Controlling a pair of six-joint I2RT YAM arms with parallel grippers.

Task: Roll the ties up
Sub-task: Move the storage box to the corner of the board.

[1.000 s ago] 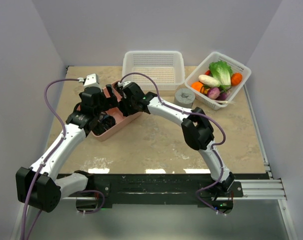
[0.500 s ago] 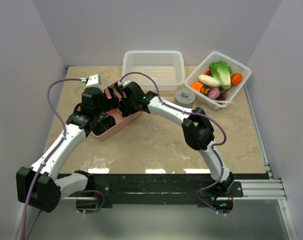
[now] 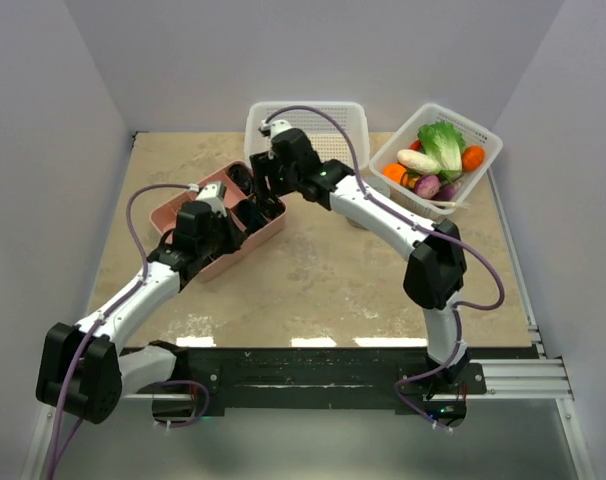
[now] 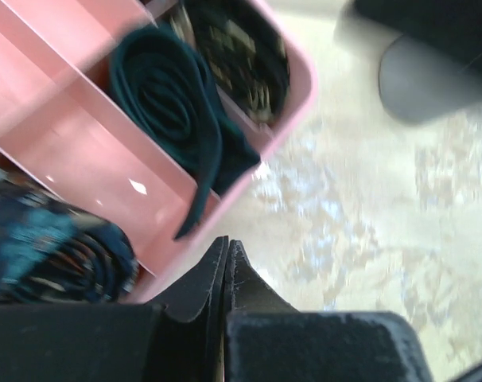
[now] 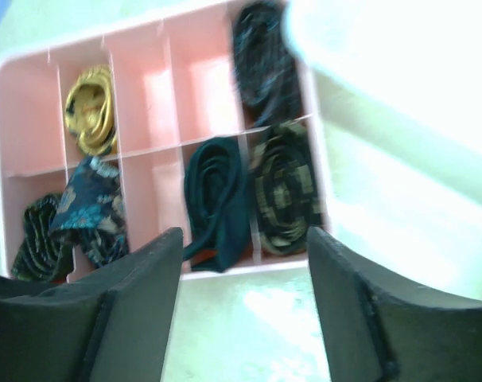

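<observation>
A dark teal tie (image 5: 217,199) lies rolled in a near compartment of the pink tray (image 5: 137,103). Its pointed end (image 4: 225,159) hangs over the tray's wall. My left gripper (image 4: 227,243) is shut on nothing, just outside the tray's near rim (image 3: 245,248) and a little short of that end. My right gripper (image 5: 242,235) hovers open and empty above the far side of the tray, with the teal tie showing past its fingertips. In the top view the right gripper (image 3: 263,195) hangs over the tray's far side and the left gripper (image 3: 226,222) sits at its middle.
Other rolled ties fill the tray: a gold one (image 5: 90,107), a checked one (image 5: 285,187), a dark one (image 5: 261,56) and a blue-flowered one (image 4: 50,255). A white basket (image 3: 306,115) stands behind the tray. A basket of vegetables (image 3: 438,150) sits at the back right. A grey round thing (image 4: 432,83) lies beside the tray.
My left gripper has shut and drawn back to the tray's near rim. My right gripper has opened and risen away toward the white basket.
</observation>
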